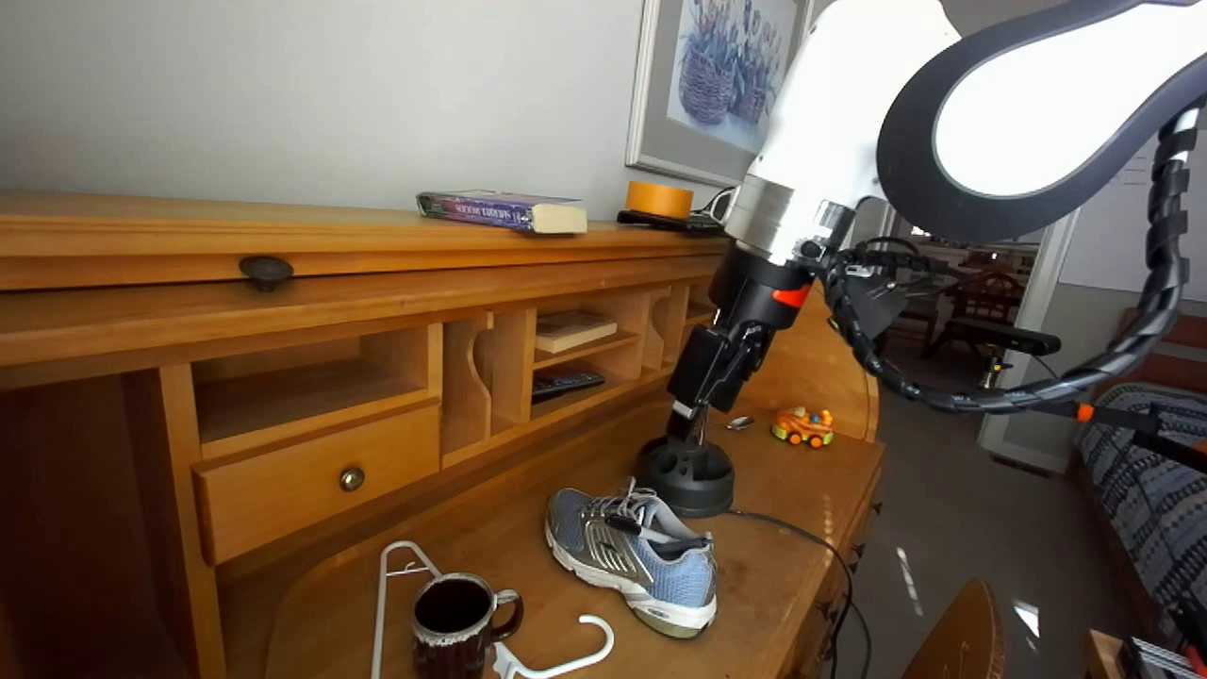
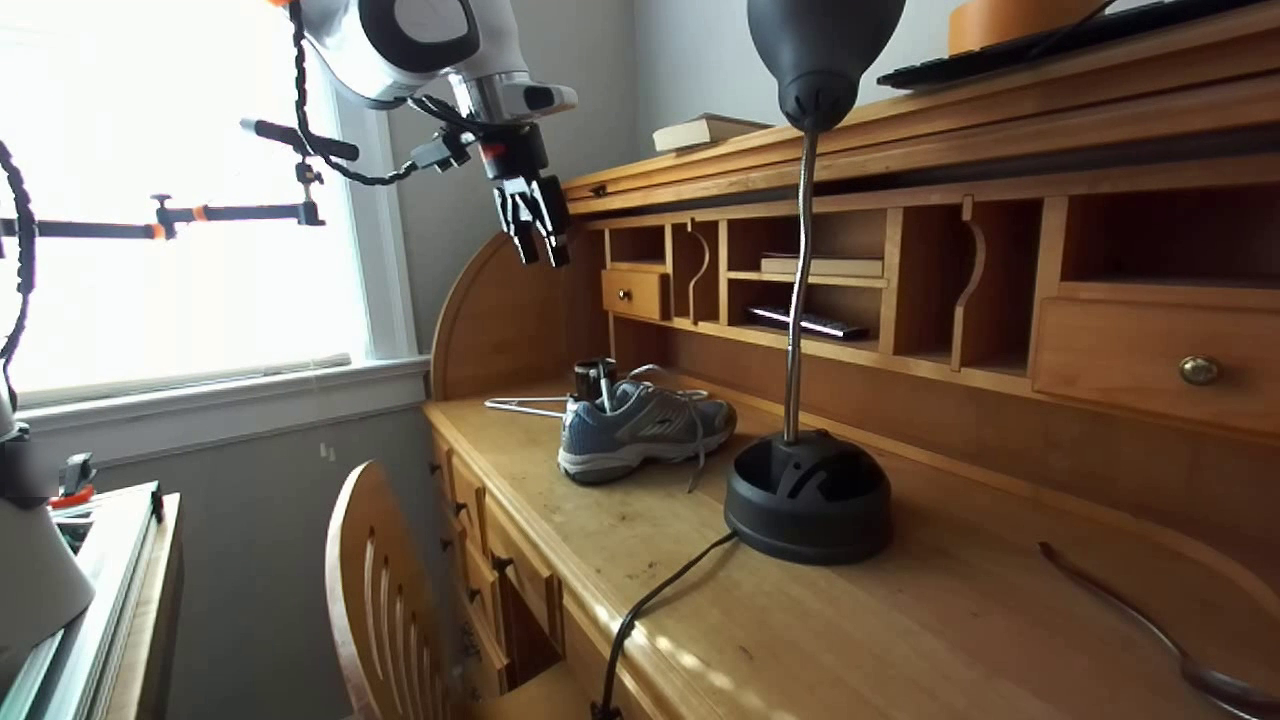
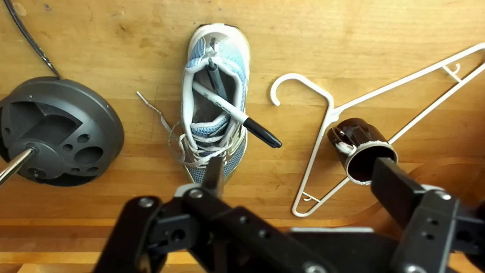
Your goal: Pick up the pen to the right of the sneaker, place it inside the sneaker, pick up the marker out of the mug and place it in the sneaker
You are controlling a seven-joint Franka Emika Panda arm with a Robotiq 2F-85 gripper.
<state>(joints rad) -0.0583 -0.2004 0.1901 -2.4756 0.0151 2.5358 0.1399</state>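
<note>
Pincer point(image 3: 299, 163) spread, empty; wrist view puts slim white black-capped marker point(image 3: 234, 110) at its 10 o'clock, axis 10-to-4 across grey-blue mesh sneaker point(image 3: 209, 129); I'd expect descent.

Pen point(image 3: 217, 80) and marker point(image 3: 237, 113) in sneaker point(image 2: 645, 430), sneaker on desk point(image 2: 980, 610) — between lamp point(image 2: 808, 520) and mug point(image 3: 358, 134)

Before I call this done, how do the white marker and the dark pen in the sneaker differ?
Colour: the marker has a white barrel and black cap; the pen looks dark grey.
Pose: the marker slants across the opening of the sneaker, its cap jutting over the side; the pen points back to the heel.
Both are slim and rest in the sneaker's opening.
</note>
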